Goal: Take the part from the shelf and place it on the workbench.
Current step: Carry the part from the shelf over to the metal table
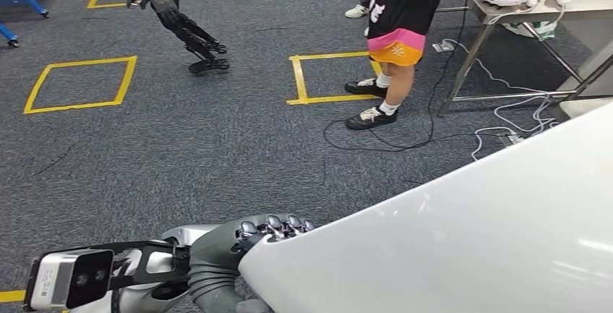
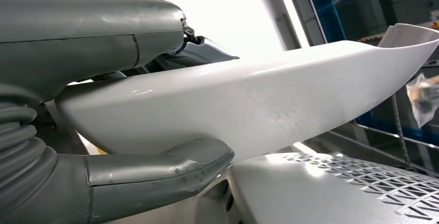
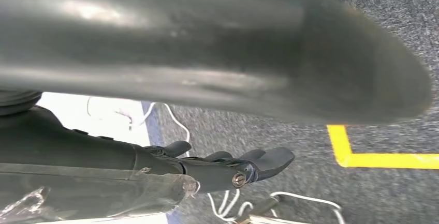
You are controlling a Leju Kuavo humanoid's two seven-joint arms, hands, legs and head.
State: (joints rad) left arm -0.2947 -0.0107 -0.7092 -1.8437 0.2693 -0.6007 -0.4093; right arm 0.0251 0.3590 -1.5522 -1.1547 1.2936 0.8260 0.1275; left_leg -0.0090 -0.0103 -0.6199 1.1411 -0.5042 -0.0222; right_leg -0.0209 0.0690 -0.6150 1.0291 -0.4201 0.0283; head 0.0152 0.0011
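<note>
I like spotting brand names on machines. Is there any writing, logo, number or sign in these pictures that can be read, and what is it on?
No text can be read here.
Label on the wrist camera: small print, too tiny and blurred to read.
White marks on the black part of the person's shorts: a pattern, not legible words.
White mark on the orange part of the shorts: a small emblem, no letters.
The white part in the left hand: plain.

Large white curved part (image 1: 463, 241) (smooth, glossy shell) gripped at near edge by left hand (image 1: 246, 244), held tilted above grey carpet.
</note>
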